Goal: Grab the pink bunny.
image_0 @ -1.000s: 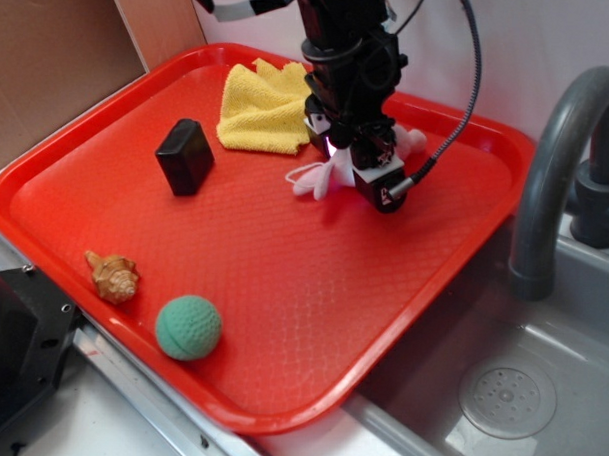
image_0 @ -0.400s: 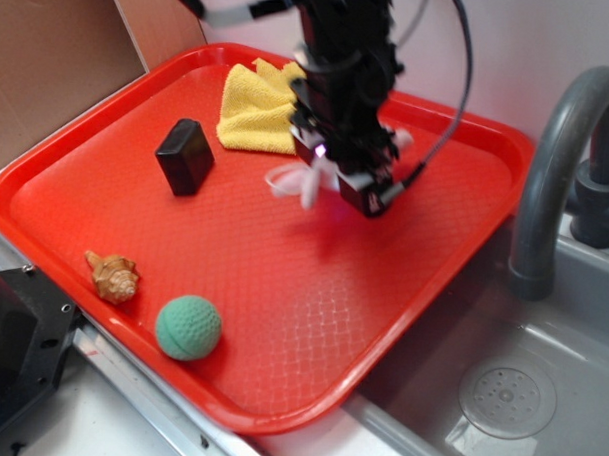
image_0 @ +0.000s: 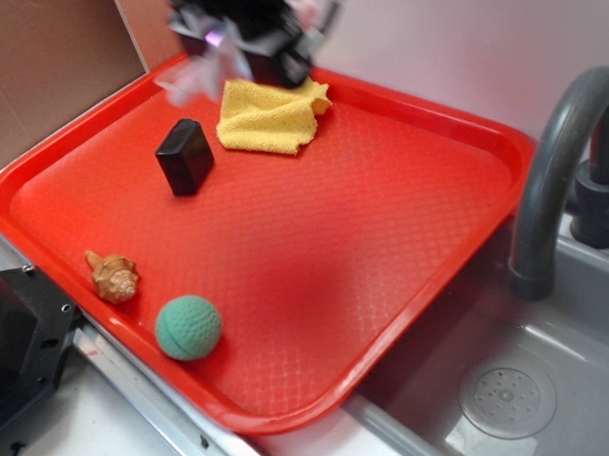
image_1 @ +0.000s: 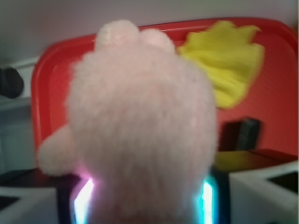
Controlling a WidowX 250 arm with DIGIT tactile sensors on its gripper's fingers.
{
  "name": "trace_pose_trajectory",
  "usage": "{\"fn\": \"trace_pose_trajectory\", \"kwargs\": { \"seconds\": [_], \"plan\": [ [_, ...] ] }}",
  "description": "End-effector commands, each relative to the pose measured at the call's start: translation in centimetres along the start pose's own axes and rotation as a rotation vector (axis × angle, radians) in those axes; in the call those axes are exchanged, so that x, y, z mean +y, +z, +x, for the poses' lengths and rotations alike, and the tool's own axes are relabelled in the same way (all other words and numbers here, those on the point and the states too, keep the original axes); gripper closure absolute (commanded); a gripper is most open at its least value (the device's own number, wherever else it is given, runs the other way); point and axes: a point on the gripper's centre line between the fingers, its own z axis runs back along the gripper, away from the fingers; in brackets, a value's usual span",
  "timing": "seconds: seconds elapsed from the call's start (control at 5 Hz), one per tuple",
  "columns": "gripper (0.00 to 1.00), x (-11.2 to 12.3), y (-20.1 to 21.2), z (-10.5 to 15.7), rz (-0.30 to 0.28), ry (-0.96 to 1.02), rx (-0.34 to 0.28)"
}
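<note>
On the red tray (image_0: 402, 291), from left: a tan seashell (image_0: 112, 276), a green textured ball (image_0: 188, 327), a black block (image_0: 185, 156) and a yellow cloth (image_0: 268, 117). High at the tray's far edge, blurred, the gripper (image_0: 236, 31) holds the pink bunny (image_1: 140, 130) off the tray. In the wrist view the fingers (image_1: 254, 186) flank the plush closely, clamped on it, and the bunny fills the view.

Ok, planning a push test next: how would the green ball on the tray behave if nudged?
The green ball is round, so it would probably roll across the red tray until the raised rim stops it. Its dimpled, foam-like surface suggests it is light and somewhat grippy.
</note>
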Motion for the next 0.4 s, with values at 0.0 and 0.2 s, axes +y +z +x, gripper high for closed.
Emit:
{"fn": "trace_pose_trajectory", "kwargs": {
  "seconds": [0.0, 0.2],
  "plan": [
    [1.00, 1.81, 6.98, -3.70, -0.009, 0.205, -0.097],
    [1.00, 2.57, 6.73, -3.62, 0.020, 0.243, -0.027]
  ]
}}
